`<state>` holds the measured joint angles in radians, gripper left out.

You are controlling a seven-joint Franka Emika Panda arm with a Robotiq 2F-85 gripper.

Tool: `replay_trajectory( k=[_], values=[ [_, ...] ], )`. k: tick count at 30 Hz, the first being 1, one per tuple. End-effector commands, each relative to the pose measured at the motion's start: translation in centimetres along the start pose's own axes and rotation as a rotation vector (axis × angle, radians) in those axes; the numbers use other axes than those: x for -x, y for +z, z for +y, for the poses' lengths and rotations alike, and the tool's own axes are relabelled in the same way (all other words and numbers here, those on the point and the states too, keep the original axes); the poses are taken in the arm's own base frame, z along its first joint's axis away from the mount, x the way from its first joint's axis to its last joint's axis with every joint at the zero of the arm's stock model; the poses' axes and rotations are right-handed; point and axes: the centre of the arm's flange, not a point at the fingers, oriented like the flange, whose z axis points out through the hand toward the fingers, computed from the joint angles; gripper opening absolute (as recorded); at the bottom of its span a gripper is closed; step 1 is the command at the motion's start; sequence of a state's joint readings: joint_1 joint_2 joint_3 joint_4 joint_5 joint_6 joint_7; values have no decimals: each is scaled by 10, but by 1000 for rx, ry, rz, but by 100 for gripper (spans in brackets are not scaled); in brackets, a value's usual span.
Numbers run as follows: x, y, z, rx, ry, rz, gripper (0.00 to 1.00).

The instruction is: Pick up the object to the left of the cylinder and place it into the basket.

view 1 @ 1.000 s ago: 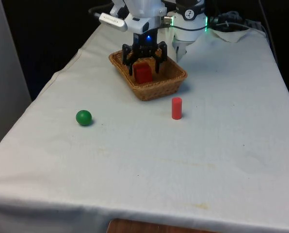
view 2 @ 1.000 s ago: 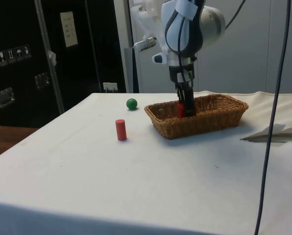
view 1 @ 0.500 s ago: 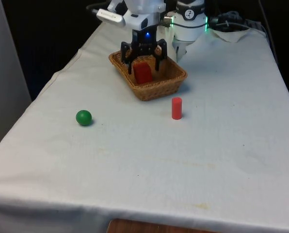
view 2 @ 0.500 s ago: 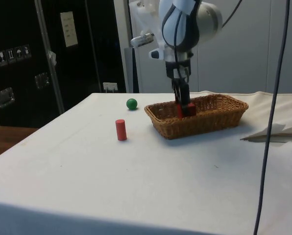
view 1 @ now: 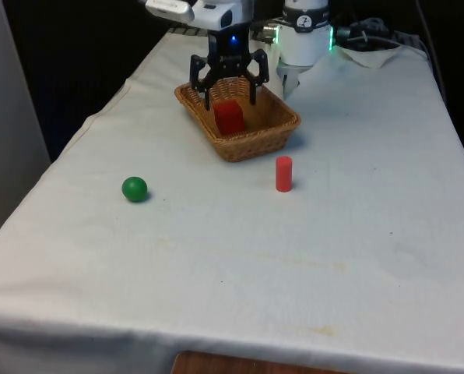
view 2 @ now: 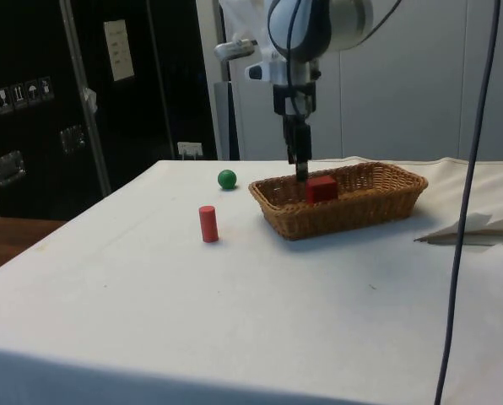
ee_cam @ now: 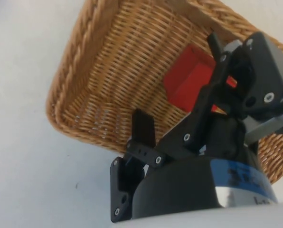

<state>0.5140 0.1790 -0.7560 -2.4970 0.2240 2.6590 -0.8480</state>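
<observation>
Above the basket (view 1: 251, 134), the claw (view 1: 230, 92) hangs released, fingers spread, gripping nothing. Directly below it, the red block (view 1: 230, 117) rests inside the basket. Farther out on the counter (view 1: 294, 257): red cylinder (view 1: 283, 173), green ball (view 1: 135, 188).

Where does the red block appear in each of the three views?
Front view: the red block lies inside the wicker basket, below the open end effector.
Side view: the red block sits in the wicker basket, just under the end effector.
Wrist view: the red block rests on the wicker basket floor, partly behind one finger.
Shared landmark: the wicker basket.
</observation>
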Motion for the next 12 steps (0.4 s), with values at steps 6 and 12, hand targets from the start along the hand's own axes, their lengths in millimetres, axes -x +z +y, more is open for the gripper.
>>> replay_trajectory(
  k=[6, 12],
  values=[
    [-12, -13, 7, -4, 18, 5, 100],
    [-22, -23, 10, -9, 27, 18, 100]
  ],
)
